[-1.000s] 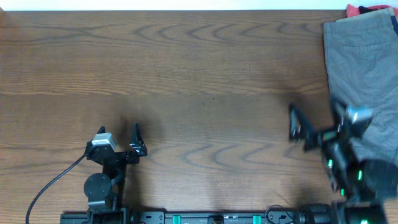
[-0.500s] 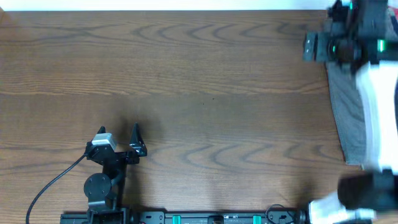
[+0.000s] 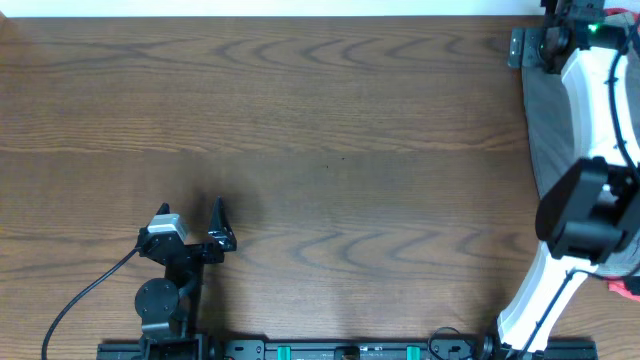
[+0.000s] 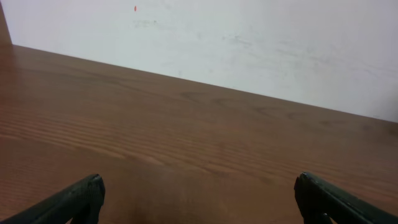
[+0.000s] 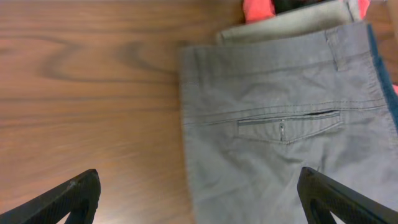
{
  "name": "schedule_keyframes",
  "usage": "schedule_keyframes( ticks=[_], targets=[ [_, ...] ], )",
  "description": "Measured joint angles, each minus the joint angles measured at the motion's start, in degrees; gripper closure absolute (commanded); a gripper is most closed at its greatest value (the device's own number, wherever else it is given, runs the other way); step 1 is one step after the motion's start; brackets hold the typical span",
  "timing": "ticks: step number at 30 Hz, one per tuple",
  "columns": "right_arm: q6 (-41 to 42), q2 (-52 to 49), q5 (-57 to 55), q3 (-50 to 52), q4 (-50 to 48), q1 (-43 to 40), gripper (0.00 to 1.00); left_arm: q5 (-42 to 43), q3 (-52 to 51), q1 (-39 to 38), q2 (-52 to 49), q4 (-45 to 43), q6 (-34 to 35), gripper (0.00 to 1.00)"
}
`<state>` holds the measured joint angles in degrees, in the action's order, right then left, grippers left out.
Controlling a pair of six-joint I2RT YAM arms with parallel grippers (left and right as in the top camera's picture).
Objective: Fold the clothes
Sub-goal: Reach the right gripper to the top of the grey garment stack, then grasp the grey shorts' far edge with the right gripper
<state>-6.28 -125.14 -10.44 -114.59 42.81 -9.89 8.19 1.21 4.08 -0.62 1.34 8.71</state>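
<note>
The grey-olive shorts (image 5: 280, 155) lie flat at the table's far right, waistband toward the far edge and the stitched back pocket (image 5: 287, 126) facing up. In the overhead view only their left strip (image 3: 545, 130) shows beside my right arm. My right gripper (image 5: 199, 208) is open and empty, hovering above the shorts' left edge near the waistband; it also shows in the overhead view (image 3: 530, 42). My left gripper (image 3: 215, 228) is open and empty over bare wood at the near left, and its fingers frame the left wrist view (image 4: 199, 205).
A red garment (image 5: 258, 7) and a tan garment (image 5: 292, 28) lie just beyond the waistband. A navy garment (image 5: 388, 81) shows along the shorts' right side. A bit of red cloth (image 3: 628, 288) lies at the near right. A white wall (image 4: 249, 43) stands behind the table.
My right arm has swung from the near right of the table out to the far right corner, above the shorts' waistband. The left arm has not moved.
</note>
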Motion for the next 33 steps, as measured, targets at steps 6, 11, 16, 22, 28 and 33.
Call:
schedule_keyframes(
  ticks=[6,11,16,22,28,33],
  targets=[
    [-0.7,-8.3,-5.9,0.0,-3.1,-0.9,0.01,0.0,0.0,0.0,0.0,0.0,0.0,0.02],
    [-1.2,-11.9,-7.7,0.0,-3.9,-1.0,0.02,0.0,0.0,0.0,0.0,0.0,0.0,0.02],
    [-1.8,-13.4,-8.5,0.0,-4.5,-1.0,0.16,0.0,0.0,0.0,0.0,0.0,0.0,0.02],
    [-1.9,-15.0,-9.1,0.0,-4.5,-1.1,0.47,0.0,0.0,0.0,0.0,0.0,0.0,0.02],
    [-2.3,-15.0,-9.5,0.0,-4.0,-1.3,0.85,0.0,0.0,0.0,0.0,0.0,0.0,0.02],
    [-1.7,-15.0,-9.9,-0.1,-2.9,-1.4,0.99,0.0,0.0,0.0,0.0,0.0,0.0,0.02]
  ],
)
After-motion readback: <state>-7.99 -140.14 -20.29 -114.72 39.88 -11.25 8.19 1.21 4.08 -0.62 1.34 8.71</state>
